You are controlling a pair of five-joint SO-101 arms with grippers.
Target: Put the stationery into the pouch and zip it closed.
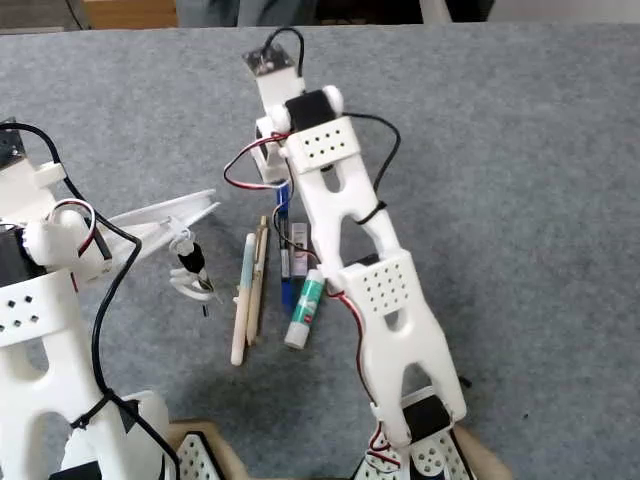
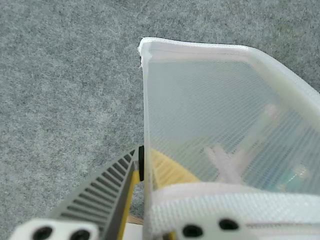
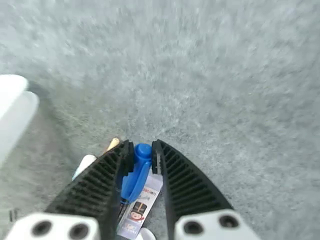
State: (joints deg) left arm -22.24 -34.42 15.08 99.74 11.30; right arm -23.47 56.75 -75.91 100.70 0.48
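pouch: showing white, fine mesh weave
pen: showing blue
glue stick: showing white with green band
table: showing speckled grey

pouch: left part of table, edge pinched in left gripper
clip: just beside pouch, toward arm bases
pencils: side by side, touching, right of clip
pen: right of pencils, roughly parallel, far end pinched in right gripper
glue stick: just right of pen's near end
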